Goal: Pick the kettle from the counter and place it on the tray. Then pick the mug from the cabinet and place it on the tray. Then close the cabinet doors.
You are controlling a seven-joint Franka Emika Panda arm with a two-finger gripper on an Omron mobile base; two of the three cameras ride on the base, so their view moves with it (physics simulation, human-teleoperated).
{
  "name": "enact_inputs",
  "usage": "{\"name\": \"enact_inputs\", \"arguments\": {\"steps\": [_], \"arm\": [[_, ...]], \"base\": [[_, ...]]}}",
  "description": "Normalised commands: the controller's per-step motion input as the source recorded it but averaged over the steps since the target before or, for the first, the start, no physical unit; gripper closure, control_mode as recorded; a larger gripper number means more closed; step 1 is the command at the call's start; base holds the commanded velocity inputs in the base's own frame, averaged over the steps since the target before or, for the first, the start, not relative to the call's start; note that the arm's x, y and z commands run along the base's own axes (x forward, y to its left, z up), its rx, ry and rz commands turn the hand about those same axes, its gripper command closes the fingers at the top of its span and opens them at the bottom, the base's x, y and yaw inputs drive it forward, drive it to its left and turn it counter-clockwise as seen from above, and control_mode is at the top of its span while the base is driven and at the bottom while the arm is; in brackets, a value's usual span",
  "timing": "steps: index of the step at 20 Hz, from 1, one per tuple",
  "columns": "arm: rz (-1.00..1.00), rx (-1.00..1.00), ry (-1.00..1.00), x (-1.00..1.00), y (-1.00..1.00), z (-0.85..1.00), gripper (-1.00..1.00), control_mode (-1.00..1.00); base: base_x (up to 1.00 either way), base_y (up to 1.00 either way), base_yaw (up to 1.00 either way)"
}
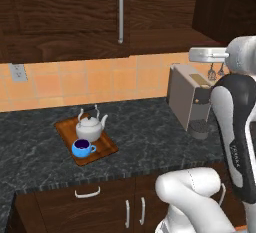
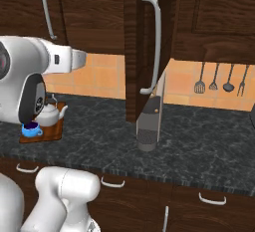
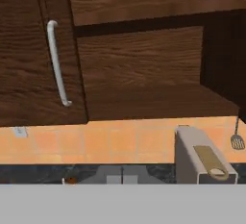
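The silvery kettle (image 1: pixel 90 126) and the blue mug (image 1: pixel 82 148) both stand on the wooden tray (image 1: pixel 107 148) on the dark counter (image 1: pixel 145 132); from the right they show as kettle (image 2: pixel 48 114), mug (image 2: pixel 31 129) and tray (image 2: pixel 53 134). My gripper (image 1: pixel 192 55) hangs high to the left of the coffee machine, shut on nothing, and faces the cabinet (image 3: pixel 144 74). The left cabinet door (image 3: pixel 29 50) is shut. The right door (image 2: pixel 132 52) stands open, edge-on, with its bar handle (image 2: pixel 155 42). The cabinet shelf (image 3: pixel 153 100) is bare.
A boxy grey coffee machine (image 1: pixel 186 95) stands on the counter ahead of the hand, lower and to the right. Kitchen utensils (image 2: pixel 221 79) hang on the tiled wall to the right. A wall socket (image 1: pixel 18 72) sits at the left. Drawers with silver handles (image 1: pixel 87 193) run under the counter.
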Motion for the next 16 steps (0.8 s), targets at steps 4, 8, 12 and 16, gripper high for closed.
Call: {"name": "enact_inputs", "arguments": {"steps": [4, 8, 12, 16], "arm": [[-0.38, 0.76, 0.00, -0.76, -0.70, 0.14, 1.00, -1.00], [-0.39, 0.60, 0.13, -0.80, -0.89, 0.07, 1.00, -1.00], [0.00, 0.19, 0.06, -0.27, -0.48, -0.03, 1.00, -1.00], [-0.02, 0.03, -0.01, -0.31, -0.27, -0.30, 1.00, -1.00]], "base": [[0.00, 0.00, 0.00], [0.00, 0.00, 0.00], [0.00, 0.00, 0.00], [0.00, 0.00, 0.00]]}}
